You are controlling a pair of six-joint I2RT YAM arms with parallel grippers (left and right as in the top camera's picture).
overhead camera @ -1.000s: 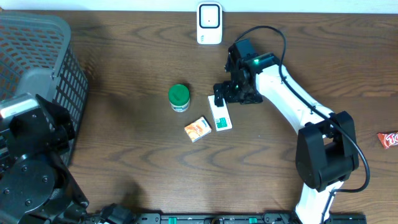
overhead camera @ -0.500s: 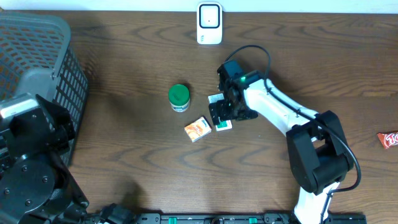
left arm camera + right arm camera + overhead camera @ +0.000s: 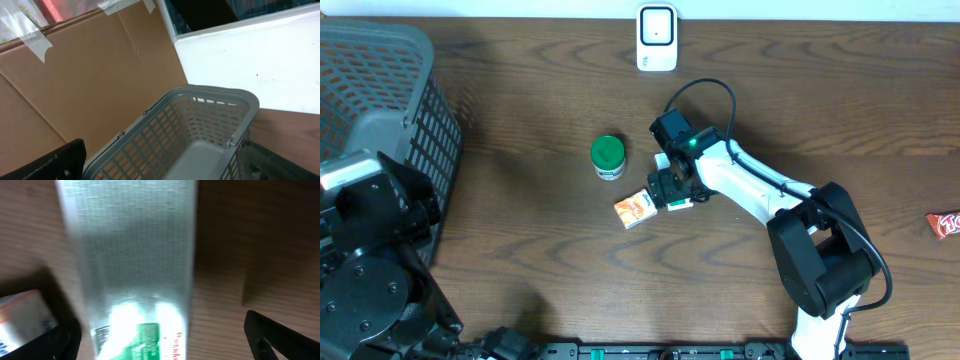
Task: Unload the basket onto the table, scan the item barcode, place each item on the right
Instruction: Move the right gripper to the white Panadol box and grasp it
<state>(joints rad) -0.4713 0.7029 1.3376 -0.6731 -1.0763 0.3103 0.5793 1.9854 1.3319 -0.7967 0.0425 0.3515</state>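
The grey basket (image 3: 380,80) fills the left end of the brown desk (image 3: 520,260), and the left claw (image 3: 161,160) beside it is spread wide, holding nothing. Mid-desk, the right claw (image 3: 670,186) stands wide on either side of the white-and-green box (image 3: 135,280), which lies just beside a small orange box (image 3: 636,208).

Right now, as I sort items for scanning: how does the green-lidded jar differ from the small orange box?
The green-lidded jar is round and stands upright; the orange box is rectangular and lies flat. The jar's top is plain green; the box is orange and white. The jar stands alone; the box lies close beside the right tool. Both rest on the wooden table.
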